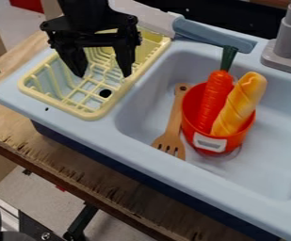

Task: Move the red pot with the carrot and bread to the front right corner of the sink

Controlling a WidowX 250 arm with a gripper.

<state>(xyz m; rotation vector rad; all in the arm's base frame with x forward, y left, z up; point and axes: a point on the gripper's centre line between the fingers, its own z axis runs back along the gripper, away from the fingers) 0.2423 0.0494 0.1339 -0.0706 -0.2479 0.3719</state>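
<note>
My gripper (pixel 103 74) hangs at the upper left over the yellow dish rack (pixel 88 113), its two fingers spread apart with nothing between them. To the right, in the sink basin, a red bucket (pixel 190 110) stands upright. An orange carrot (pixel 216 96) with a green top and a yellow baguette (pixel 242 101) lean inside it, side by side, their upper ends above the rim. A brown slotted spatula (pixel 172 123) lies to the left of the bucket, its slotted end toward the front.
The light blue sink (pixel 220 188) rests on a wooden table (pixel 66 161). A grey faucet (pixel 288 47) rises at the upper right. Behind the basin lies a blue-grey handle-like piece (pixel 214 36). Raised basin walls surround the bucket.
</note>
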